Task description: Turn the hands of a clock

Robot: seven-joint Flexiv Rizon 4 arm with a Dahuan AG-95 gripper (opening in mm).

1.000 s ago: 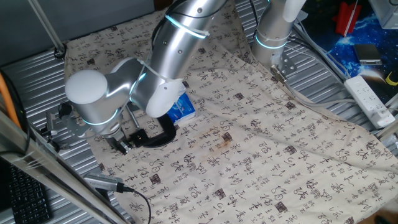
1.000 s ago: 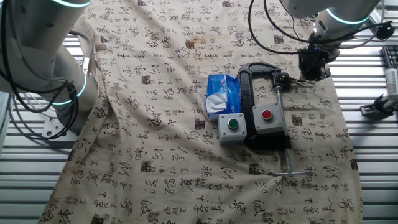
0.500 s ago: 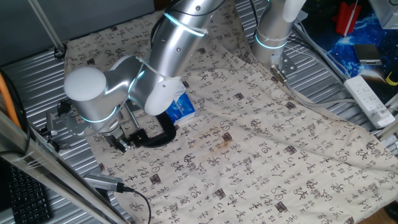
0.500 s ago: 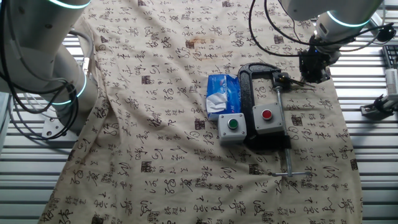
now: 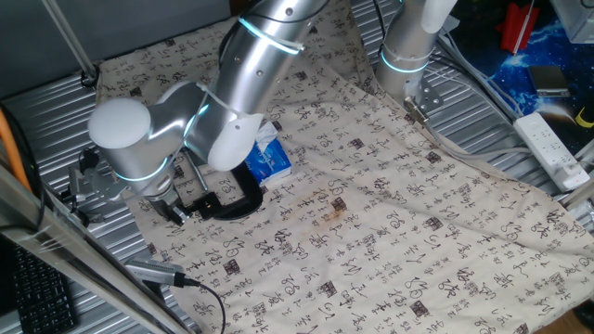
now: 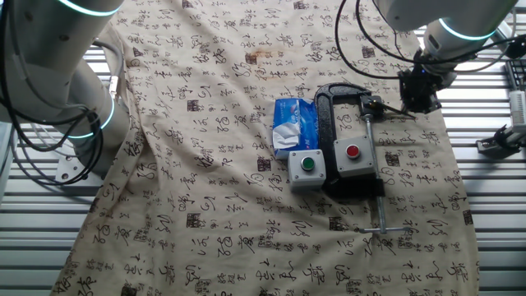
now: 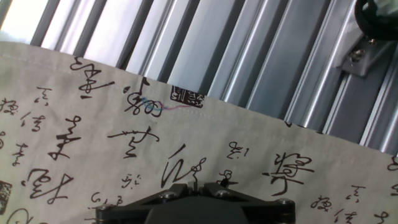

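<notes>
The silver arm (image 5: 243, 88) bends down from above with its wrist low over the table. The black gripper (image 6: 417, 92) points downward. In the hand view its fingertips (image 7: 198, 188) sit pressed together, with no gap between them.

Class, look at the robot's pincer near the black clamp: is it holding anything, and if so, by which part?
It cannot be told. The pincer sits at the clamp end beside a thin black pointer, but no view shows a grip; the hand view shows cloth and metal slats.

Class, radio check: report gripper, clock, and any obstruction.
Gripper beside the C-clamp, jaws look shut. No clock in view. Nothing between them.
</notes>
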